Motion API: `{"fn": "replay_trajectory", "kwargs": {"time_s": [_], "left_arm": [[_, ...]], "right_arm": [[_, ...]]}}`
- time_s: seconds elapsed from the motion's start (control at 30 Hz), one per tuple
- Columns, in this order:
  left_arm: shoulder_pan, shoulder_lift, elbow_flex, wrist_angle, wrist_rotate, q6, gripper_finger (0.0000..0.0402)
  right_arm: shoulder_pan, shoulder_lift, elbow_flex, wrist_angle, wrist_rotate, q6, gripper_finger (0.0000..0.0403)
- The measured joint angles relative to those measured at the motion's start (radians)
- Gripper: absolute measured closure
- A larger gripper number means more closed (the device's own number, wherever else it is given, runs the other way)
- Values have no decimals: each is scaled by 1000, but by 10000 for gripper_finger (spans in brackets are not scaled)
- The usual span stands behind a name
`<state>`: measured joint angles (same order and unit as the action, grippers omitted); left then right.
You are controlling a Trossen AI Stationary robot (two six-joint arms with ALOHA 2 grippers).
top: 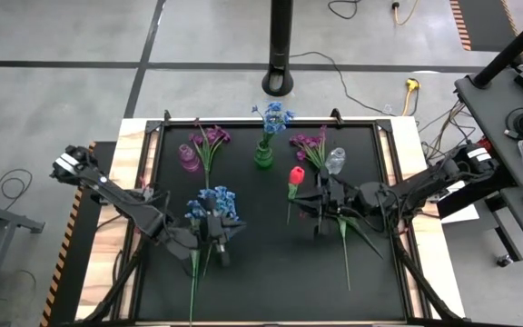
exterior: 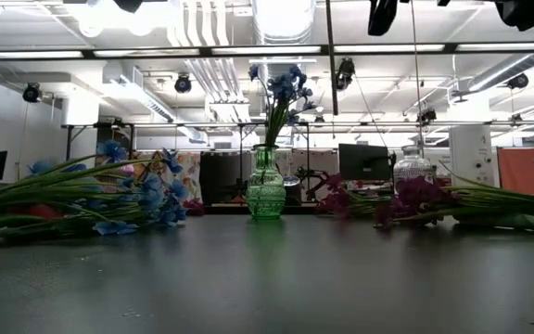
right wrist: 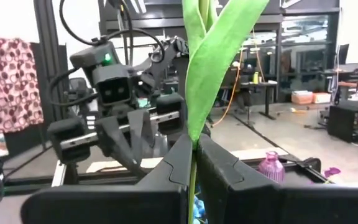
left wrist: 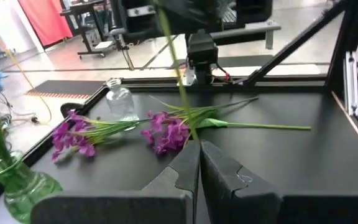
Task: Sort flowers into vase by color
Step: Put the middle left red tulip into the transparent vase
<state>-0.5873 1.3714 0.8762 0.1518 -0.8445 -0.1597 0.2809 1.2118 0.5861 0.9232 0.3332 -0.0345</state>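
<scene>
High view: blue flowers (top: 274, 115) already in green vase (top: 263, 154) upper center, rest loose on surface (top: 261, 263); wrist views: left gripper (left wrist: 199, 163) fingers pinch a thin stem, right gripper (right wrist: 192, 163) fingers clamp a leafy stem.

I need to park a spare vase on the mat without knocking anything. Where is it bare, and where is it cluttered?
Bare: the near strip of the black mat, between the blue flowers' stems and the loose stem on the right. Crowded: the far edge, with pink vase, green vase, clear vase and purple flowers; mid-mat, the left gripper and right gripper grip stems.
</scene>
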Motion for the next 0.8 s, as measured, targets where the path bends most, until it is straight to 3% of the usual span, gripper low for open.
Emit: {"fn": "replay_trajectory", "kwargs": {"time_s": [0.1, 0.3, 0.4, 0.57, 0.8], "left_arm": [[0, 40, 31, 3, -1, 4, 402], [0, 51, 79, -53, -3, 72, 402], [-1, 27, 92, -109, -32, 76, 402], [0, -36, 92, -203, -108, 72, 402], [0, -90, 90, -330, -116, 12, 402]], "right_arm": [[3, -12, 0, -7, 83, -34, 390], [-38, -106, 0, -4, 471, -254, 390], [-87, -171, -6, -2, 610, -339, 390], [-180, -286, -48, -5, 637, -360, 390], [-271, -438, -128, -6, 636, -370, 390]]}}
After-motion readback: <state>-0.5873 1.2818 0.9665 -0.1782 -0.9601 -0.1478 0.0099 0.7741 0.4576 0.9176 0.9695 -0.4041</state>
